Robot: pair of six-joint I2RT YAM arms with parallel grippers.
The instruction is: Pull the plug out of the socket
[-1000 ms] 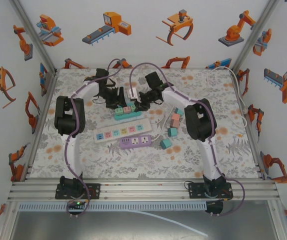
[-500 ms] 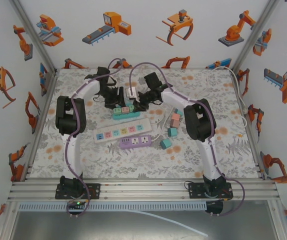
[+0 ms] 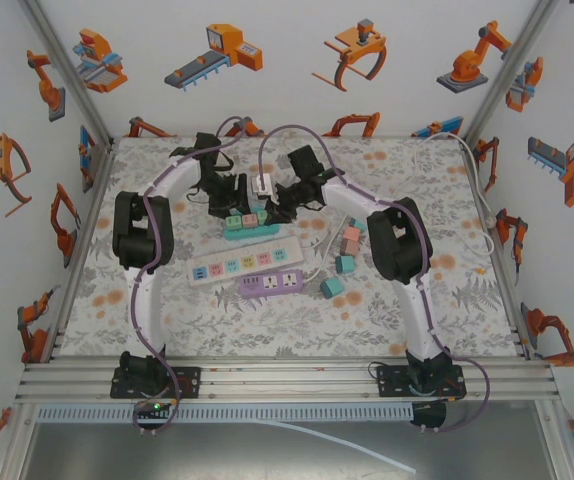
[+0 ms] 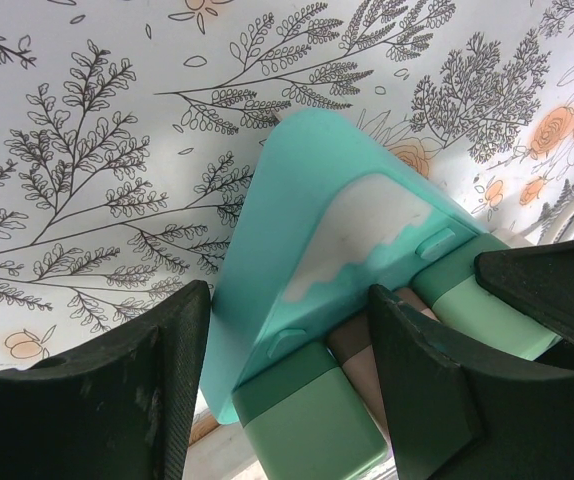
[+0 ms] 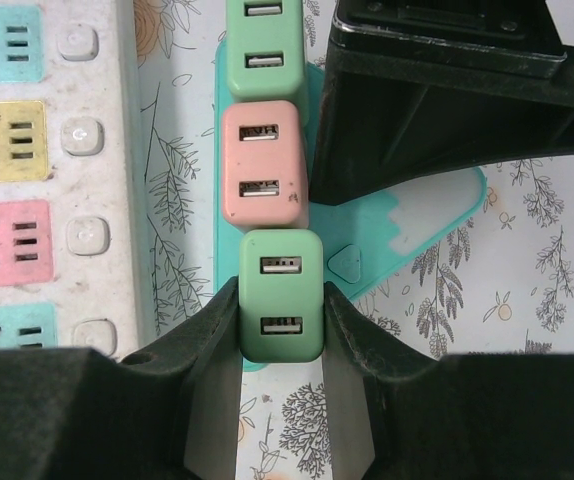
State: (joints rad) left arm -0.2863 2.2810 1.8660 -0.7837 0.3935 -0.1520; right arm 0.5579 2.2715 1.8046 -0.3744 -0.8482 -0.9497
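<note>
Right gripper [image 5: 281, 290] is clamped on the green plug [image 5: 281, 305], one finger flat against each long side. Left gripper [image 4: 289, 300] straddles the far end of the teal strip [image 4: 307, 230], jaws wide; cannot tell whether they press on it. The teal strip's long axis runs between the two grippers. White strip [image 5: 27, 170] lies parallel, just beside it. Green plug sits at the teal strip's end, last in the row after the pink plug [image 5: 260, 165]. Its long axis follows the strip, with two USB ports facing up. Button marks on the white strip are too faint to read.
</note>
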